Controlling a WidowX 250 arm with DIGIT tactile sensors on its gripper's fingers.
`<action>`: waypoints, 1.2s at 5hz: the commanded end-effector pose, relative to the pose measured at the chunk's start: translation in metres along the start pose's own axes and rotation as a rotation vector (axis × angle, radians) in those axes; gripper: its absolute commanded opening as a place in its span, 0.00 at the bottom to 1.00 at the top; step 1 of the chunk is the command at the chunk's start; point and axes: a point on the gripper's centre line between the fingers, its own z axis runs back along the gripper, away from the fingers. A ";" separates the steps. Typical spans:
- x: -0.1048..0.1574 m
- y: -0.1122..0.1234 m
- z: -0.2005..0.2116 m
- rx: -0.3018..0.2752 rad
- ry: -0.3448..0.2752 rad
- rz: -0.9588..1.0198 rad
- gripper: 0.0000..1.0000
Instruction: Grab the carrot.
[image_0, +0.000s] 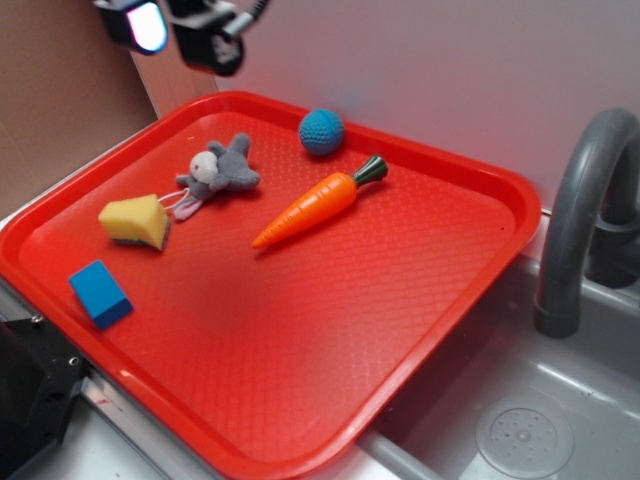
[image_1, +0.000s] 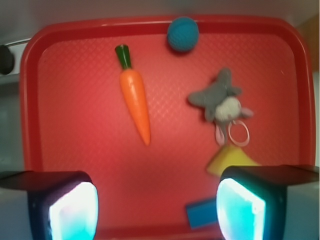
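The orange carrot (image_0: 313, 207) with a dark green stem lies on the red tray (image_0: 420, 300), near its middle back, tip toward the front left. In the wrist view the carrot (image_1: 135, 100) lies upper left of centre, stem pointing away. My gripper (image_0: 180, 25) hangs high above the tray's back left corner, only partly in view. In the wrist view the gripper (image_1: 157, 207) is open and empty, its two fingers wide apart with bare tray between them, well short of the carrot.
A blue ball (image_0: 321, 132) sits near the tray's back edge, close to the carrot's stem. A grey plush mouse (image_0: 220, 172), a yellow wedge (image_0: 135, 220) and a blue block (image_0: 100, 294) lie at the left. A grey faucet (image_0: 580, 220) and sink (image_0: 520, 430) are at the right.
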 end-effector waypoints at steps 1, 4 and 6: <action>0.033 -0.021 -0.086 0.042 0.023 -0.112 1.00; 0.046 -0.028 -0.132 0.044 0.073 -0.143 1.00; 0.042 -0.027 -0.135 0.084 0.073 -0.134 0.00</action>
